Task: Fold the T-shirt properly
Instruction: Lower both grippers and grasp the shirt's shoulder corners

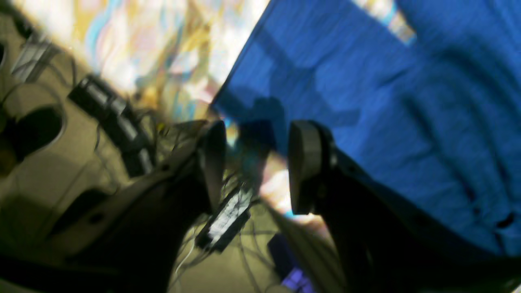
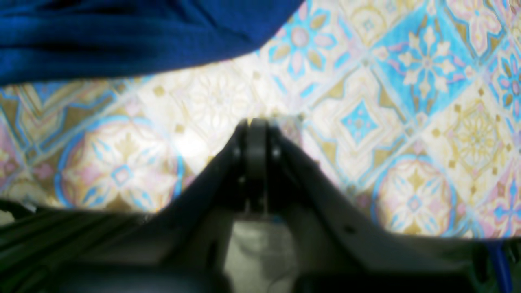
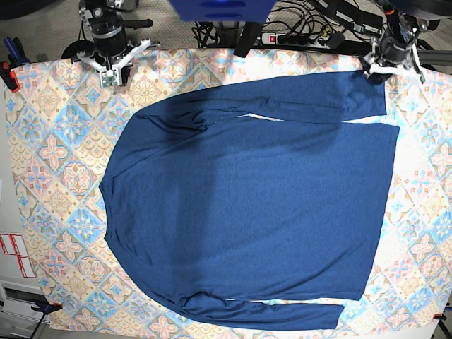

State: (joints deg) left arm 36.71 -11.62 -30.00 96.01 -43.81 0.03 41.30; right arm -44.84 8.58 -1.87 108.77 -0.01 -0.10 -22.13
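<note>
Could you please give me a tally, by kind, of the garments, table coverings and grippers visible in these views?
Shirts: 1, the navy T-shirt lying spread flat.
Tablecloths: 1, the pastel patterned tablecloth under it.
Grippers: 2, the left gripper open, the right gripper shut, both empty.
Total: 4

The large dark navy blue long-sleeved T-shirt (image 3: 247, 205) is soft knit cloth, matt, with a fine ribbed grain that shows in the left wrist view, and it carries shallow creases. The pastel tile-patterned tablecloth (image 3: 63, 176) beneath it looks smooth and slightly glossy, throwing back bright glare in the right wrist view. The left gripper (image 1: 256, 167) has dull grey pads (image 1: 303, 162) on matt black, plastic-looking fingers. The right gripper (image 2: 256, 150) looks the same dark matt.
</note>
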